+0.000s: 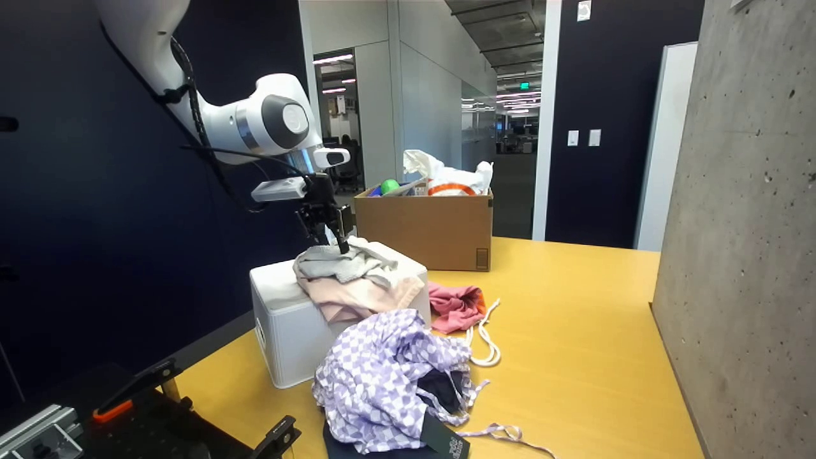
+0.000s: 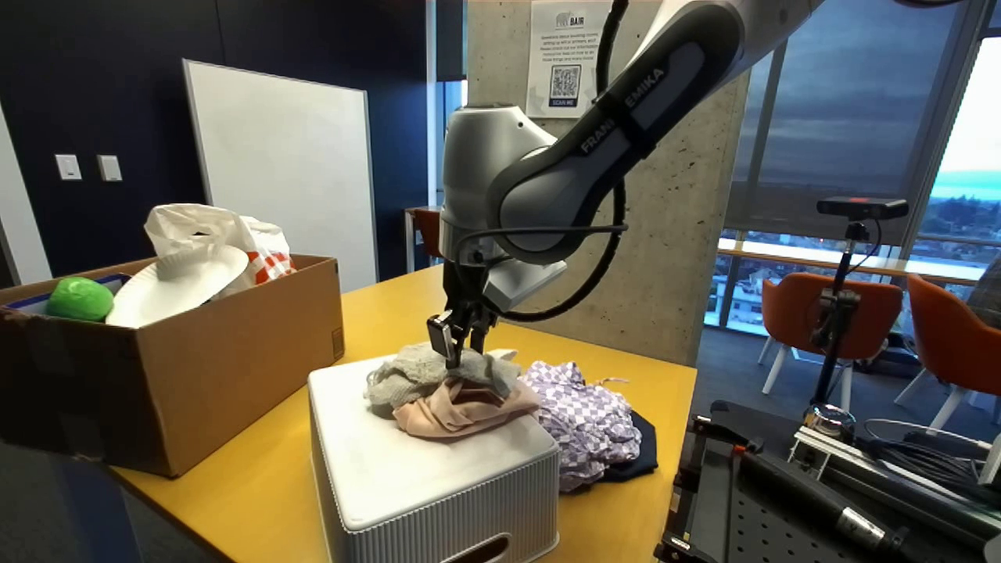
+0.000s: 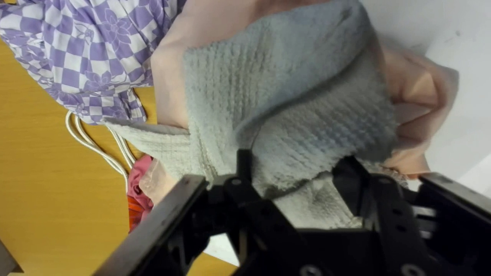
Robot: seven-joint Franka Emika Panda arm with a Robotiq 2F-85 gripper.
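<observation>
White box (image 2: pixel 391 461): flat side up, ribbed walls, handle slot; interior hidden. Carries peach cloth (image 1: pixel 357 296) and grey cloth (image 1: pixel 347 258).

Cardboard box (image 1: pixel 424 233): open top; at 3 o'clock from the gripper (image 1: pixel 333 246) in an exterior view (same centre and view for the positions below, unless stated). Contains green ball (image 2: pixel 80 299), white plate (image 2: pixel 176 285) and white plastic bag (image 1: pixel 456 175); the bag projects above the rim.

Jaws: parted, clear gap between the fingertips (image 3: pixel 244 165); folds of the grey cloth lie below and between them.

Grey cloth: 6 o'clock, directly under the gripper; crumpled on the peach cloth. In the wrist view, a flap points to 9 o'clock.

Peach cloth: 6 o'clock; overhangs the white box edge.

Pink cloth (image 1: pixel 457 309): 4 o'clock; bunched on the yellow table (image 1: pixel 561 357), just beside the white box.

Purple checkered cloth (image 1: pixel 382 376): 5 o'clock; heaped just beside the white box, partly over dark cloth (image 2: pixel 643 447).

Obstructions: cardboard box, near the gripper; concrete wall (image 1: pixel 739 223), 3 o'clock, well apart.
</observation>
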